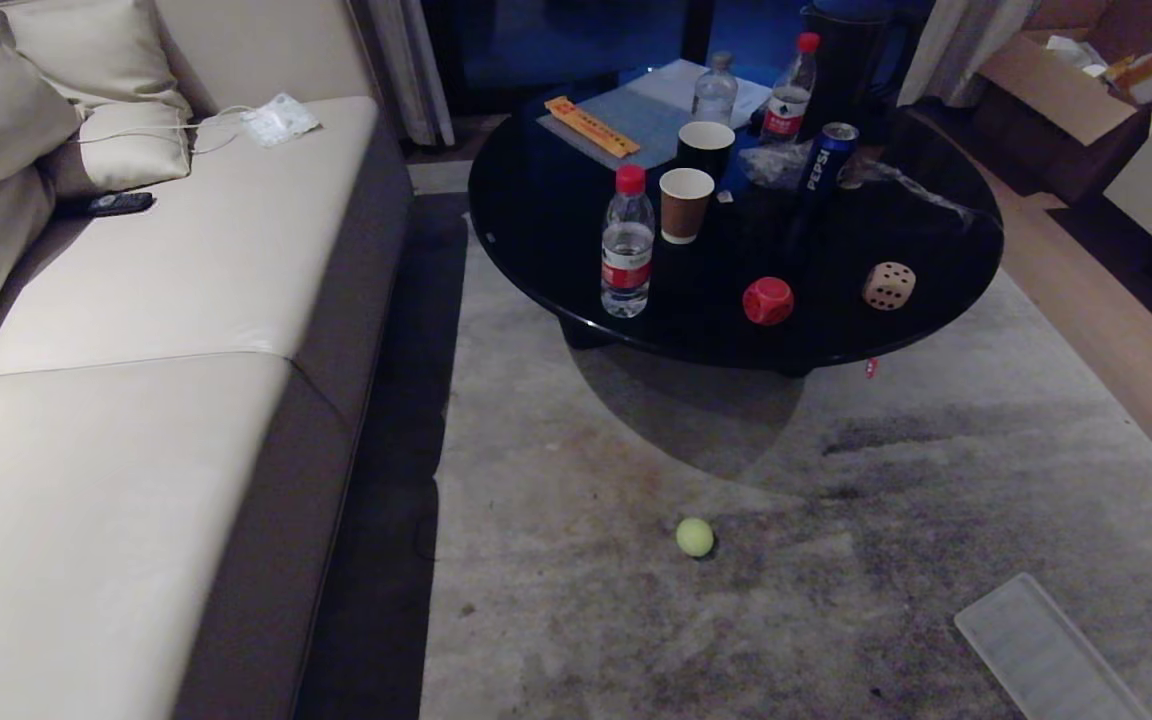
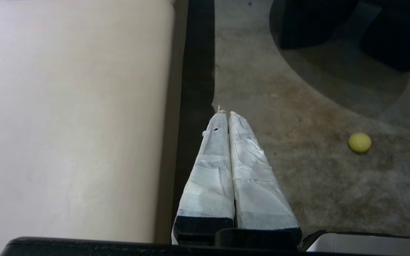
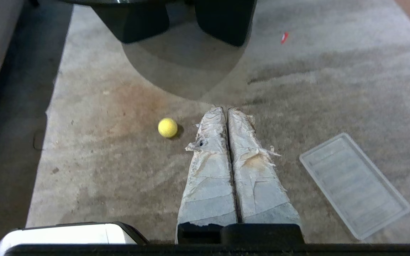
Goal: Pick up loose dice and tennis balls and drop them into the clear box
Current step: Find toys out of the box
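A long beige sofa (image 1: 136, 400) fills the left side of the scene, with cushions at its far end and a dark remote lying on the seat. To its right a grey carpet (image 1: 836, 520) covers the floor, and on it, toward the far side, stands a round black table (image 1: 556, 200). On the table are three water bottles, two paper cups, a Pepsi can (image 1: 826, 160) and some papers; along its near edge sit the red die (image 1: 768, 300) and, to its right and apart from it, the beige die (image 1: 889, 286). The clear box (image 1: 1046, 650) lies on the carpet at the near right, with nothing in it. The tennis ball (image 1: 695, 537) rests on the carpet near the middle, left of the box and well apart from it. The left gripper (image 2: 228, 113) hangs above the sofa's edge and the right gripper (image 3: 225, 109) above the carpet between ball and box; each has its taped fingers pressed together, holding nothing.
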